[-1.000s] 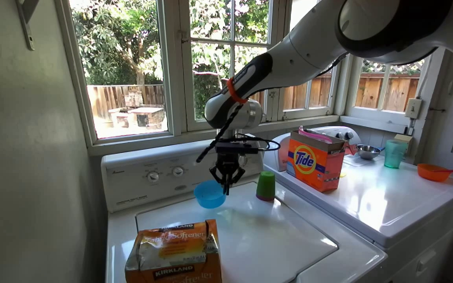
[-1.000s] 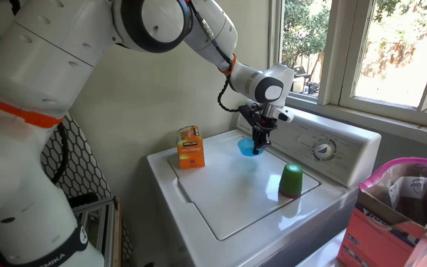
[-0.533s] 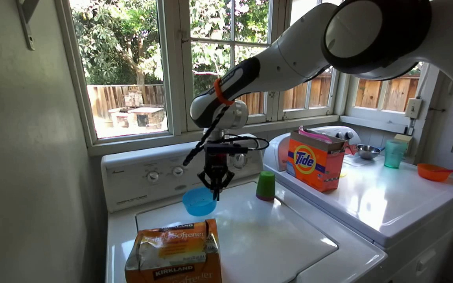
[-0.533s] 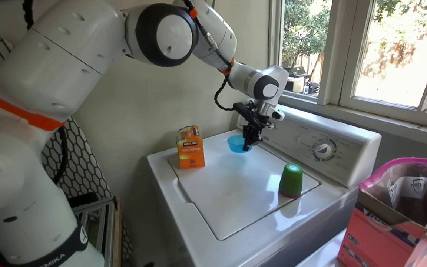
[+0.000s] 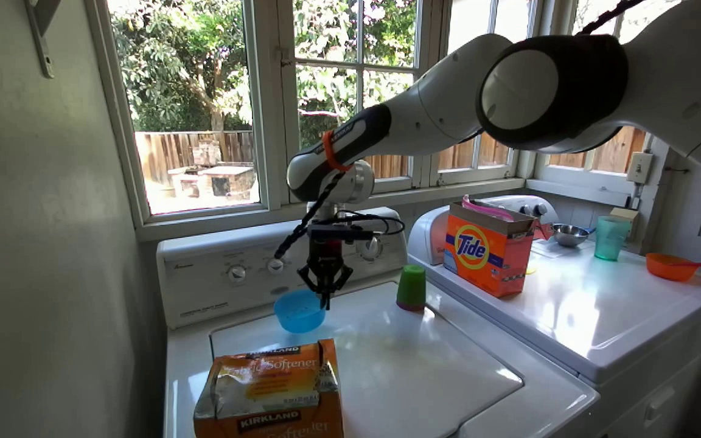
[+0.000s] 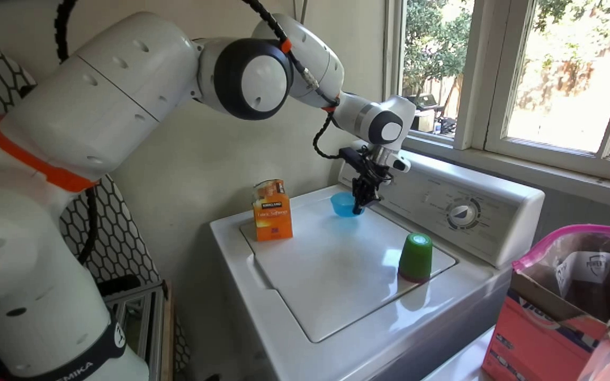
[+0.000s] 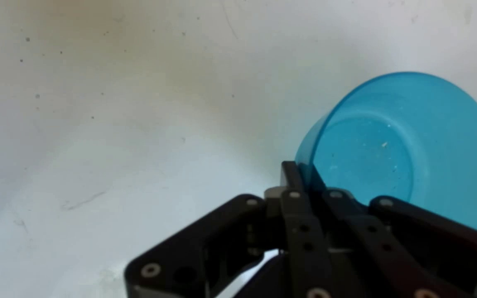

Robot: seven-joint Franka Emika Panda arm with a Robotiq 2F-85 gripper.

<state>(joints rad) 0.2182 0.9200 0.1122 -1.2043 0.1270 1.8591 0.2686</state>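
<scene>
My gripper (image 7: 303, 171) is shut on the near edge of a translucent blue bowl (image 7: 371, 153); one finger is inside the rim, the other outside. A few small specks lie on the bowl's bottom. In both exterior views the gripper (image 5: 325, 303) points down with the bowl (image 5: 296, 315) hanging at its side, over the back of the white washer lid (image 5: 423, 371). The bowl (image 6: 341, 204) looks level, close to the lid; whether it touches cannot be told. An upside-down green cup (image 5: 411, 286) stands on the lid to one side of it.
A Kirkland fabric softener box (image 5: 271, 389) stands on the washer's front part. Behind the bowl rises the control panel (image 5: 204, 274). On the neighbouring white machine are a Tide box (image 5: 487, 252), a metal bowl (image 5: 569, 236), a teal cup (image 5: 611, 238) and an orange bowl (image 5: 670, 267).
The gripper has carried the blue bowl sideways, away from the green cup and toward the wall side, with the later shift smaller. The arm's elbow has dropped. The grip stays shut.
</scene>
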